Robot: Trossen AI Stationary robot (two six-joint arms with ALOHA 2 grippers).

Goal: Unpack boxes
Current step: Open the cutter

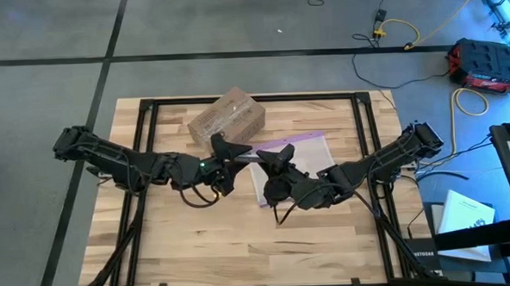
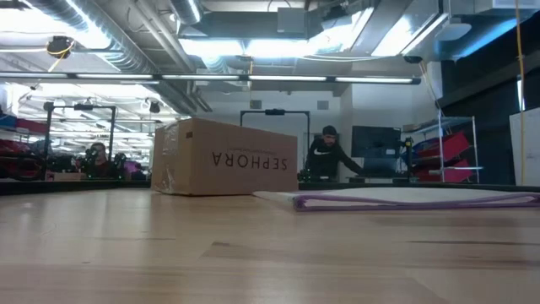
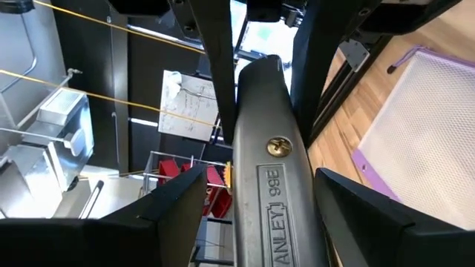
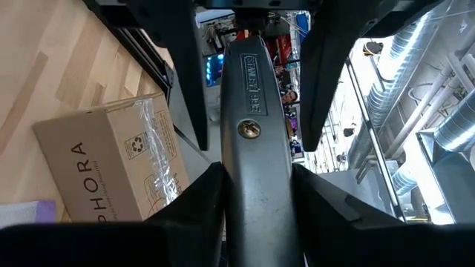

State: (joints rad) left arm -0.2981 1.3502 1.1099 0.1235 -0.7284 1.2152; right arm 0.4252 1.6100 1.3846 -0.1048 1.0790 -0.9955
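Two grippers are met at mid-frame in the high view, above the table [image 1: 199, 240], with one knife [image 1: 245, 155] bridged between them.

- Right gripper [image 1: 268, 156]: closed snugly on the knife; in its wrist view both fingers are pressed to the grey handle.
- Left gripper [image 1: 223, 150]: held partly open around the other end of the knife. Gaps are seen on both sides of the handle, so nothing is gripped by it.
- Step in hand is judged to be a handover of the knife between arms, before any cutting.

To be done well:
- The left jaws should be kept open and drawn back off the handle, clear of the blade end.
- The right grip should be kept firm while the left is drawn back.
- The knife should be kept level and off the bag [image 1: 305, 151], which lies directly below, right of centre.

Farther off:
- One box [image 1: 226, 117] is seen at upper centre of the high view, resting on the table just beyond the left gripper.
- It is closed and taped, with SEPHORA lettering upside down on its side in the low view.

Count: one box, one knife, one bag, two grippers. A person [image 2: 331, 154] is seen in the room behind.
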